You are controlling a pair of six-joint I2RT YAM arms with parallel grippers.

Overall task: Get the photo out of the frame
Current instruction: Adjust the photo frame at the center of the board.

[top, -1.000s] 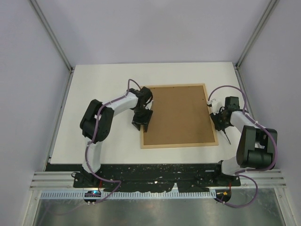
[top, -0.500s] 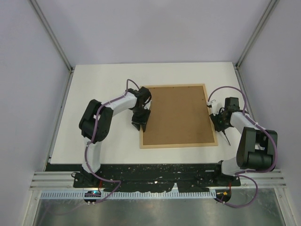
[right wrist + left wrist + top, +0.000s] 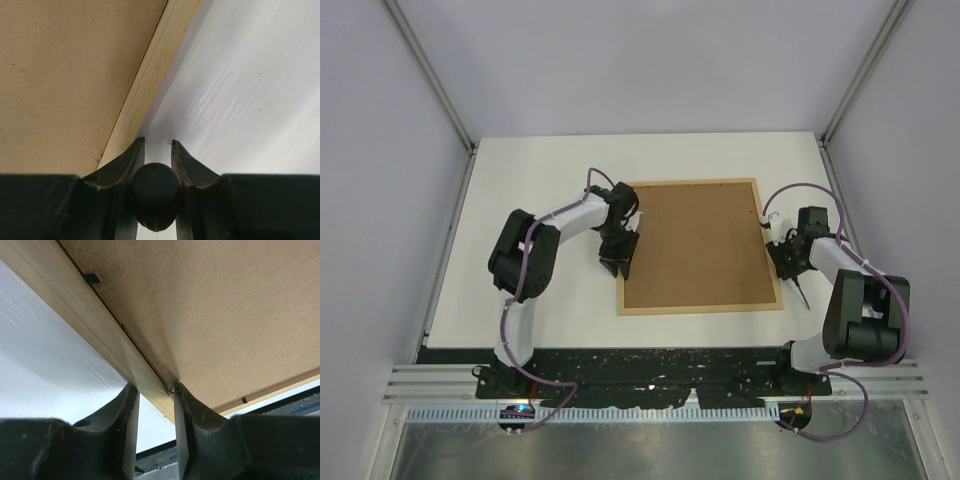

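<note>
The frame (image 3: 700,247) lies back-up on the white table (image 3: 540,180).

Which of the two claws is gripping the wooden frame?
The left gripper: its fingers pinch the left wood strip of the frame. The right gripper holds a screwdriver beside it.

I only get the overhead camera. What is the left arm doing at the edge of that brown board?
Observer: Its wrist camera shows the left gripper closed on the frame, with one finger outside the pale wooden strip and the other at the edge of the backing board.
Operator: Does anything hold that board in?
Observer: A small dark metal tab lies across the seam further along the strip.
Operator: And the right arm?
Observer: The right gripper clamps a screwdriver by its round dark handle, above the white table just outside the frame.
</note>
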